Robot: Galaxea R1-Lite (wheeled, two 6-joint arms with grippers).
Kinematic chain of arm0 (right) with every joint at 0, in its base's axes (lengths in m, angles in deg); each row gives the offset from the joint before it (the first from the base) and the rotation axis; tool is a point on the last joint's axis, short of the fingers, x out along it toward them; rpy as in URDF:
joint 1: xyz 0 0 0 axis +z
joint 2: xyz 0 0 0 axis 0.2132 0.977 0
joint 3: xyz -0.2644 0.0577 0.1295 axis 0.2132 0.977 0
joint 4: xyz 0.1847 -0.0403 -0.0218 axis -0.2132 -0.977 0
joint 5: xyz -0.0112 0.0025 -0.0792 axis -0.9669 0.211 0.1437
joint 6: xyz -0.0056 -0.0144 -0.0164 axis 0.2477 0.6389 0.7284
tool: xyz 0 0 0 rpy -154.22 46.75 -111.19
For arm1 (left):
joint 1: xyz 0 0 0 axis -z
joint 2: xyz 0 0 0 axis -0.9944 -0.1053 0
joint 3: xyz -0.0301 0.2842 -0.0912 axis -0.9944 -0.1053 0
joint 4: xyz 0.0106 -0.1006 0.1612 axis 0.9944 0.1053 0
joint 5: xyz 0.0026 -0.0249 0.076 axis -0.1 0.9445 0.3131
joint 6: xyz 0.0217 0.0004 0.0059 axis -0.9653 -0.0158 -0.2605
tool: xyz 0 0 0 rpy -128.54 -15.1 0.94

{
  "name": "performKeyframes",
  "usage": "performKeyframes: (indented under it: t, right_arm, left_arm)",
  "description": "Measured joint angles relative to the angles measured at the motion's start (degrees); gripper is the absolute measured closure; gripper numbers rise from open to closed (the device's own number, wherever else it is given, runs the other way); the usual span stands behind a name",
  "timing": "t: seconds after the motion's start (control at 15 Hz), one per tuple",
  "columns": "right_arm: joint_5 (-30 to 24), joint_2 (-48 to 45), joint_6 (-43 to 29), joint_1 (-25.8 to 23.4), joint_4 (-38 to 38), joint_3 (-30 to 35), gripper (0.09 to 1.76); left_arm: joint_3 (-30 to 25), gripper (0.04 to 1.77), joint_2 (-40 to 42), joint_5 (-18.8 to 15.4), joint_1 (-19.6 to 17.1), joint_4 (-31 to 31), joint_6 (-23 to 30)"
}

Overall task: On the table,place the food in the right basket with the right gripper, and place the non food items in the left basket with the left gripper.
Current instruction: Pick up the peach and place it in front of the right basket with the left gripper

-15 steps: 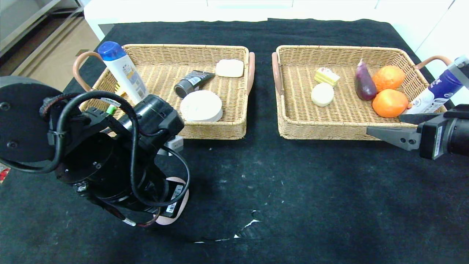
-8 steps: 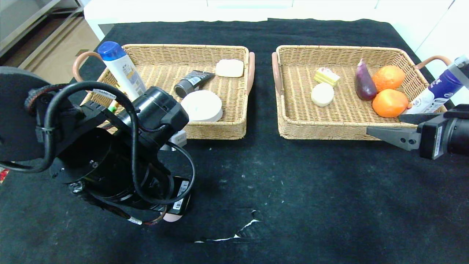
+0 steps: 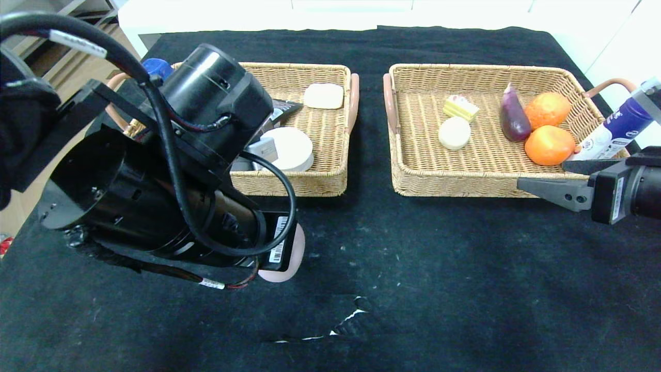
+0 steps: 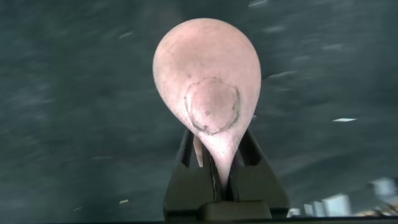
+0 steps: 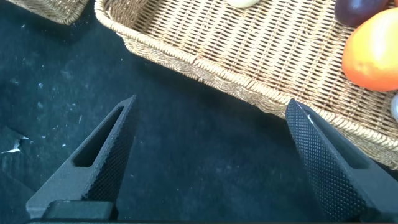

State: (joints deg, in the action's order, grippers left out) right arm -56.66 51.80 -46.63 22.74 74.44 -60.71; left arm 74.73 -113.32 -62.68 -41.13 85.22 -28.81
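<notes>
- Left gripper (image 4: 219, 177) is pinching the pink bun (image 4: 208, 93) by its edge, with the fingers pressed together on it, above the table (image 3: 413, 268) in front of the left basket (image 3: 330, 181).
- The bun is food, so by the task it belongs in the right basket (image 3: 465, 183), yet the left arm carries it.
- I judge that the step in hand is the transport of this bun. It hangs well apart from the right basket, nearer to the left one.
- The next move calls for a carry across the table to the right basket, or for setting the bun down so that the right arm can take it. The thin pinch could slip.
- Right gripper (image 5: 205, 149) hovers just beside the front right corner of the right basket, with fingers spread wide and nothing between them.
- Cake slice (image 3: 460, 107) and white bun (image 3: 454, 133) lie inside the right basket.
- Dish (image 3: 289, 148) and tube (image 3: 284, 107) are in the left basket, partly hidden by the left arm.
- Only the blue cap of the bottle (image 3: 155, 66) shows behind that arm.
- In the head view, most of the pink bun is covered by the arm.
</notes>
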Motion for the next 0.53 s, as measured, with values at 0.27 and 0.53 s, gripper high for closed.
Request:
performKeyframes:
  t: [0.27,0.53]
  right_arm:
    - [0.02,-0.15,-0.04,-0.18,0.00,-0.11,0.14]
    - [0.00,-0.50,-0.06,-0.18,0.00,-0.12,0.14]
  left_arm:
    - [4.28,1.64,-1.00,-0.49,5.11,-0.96,3.04]
    - [5.10,1.64,-2.97,-0.63,9.40,-5.62,4.19]
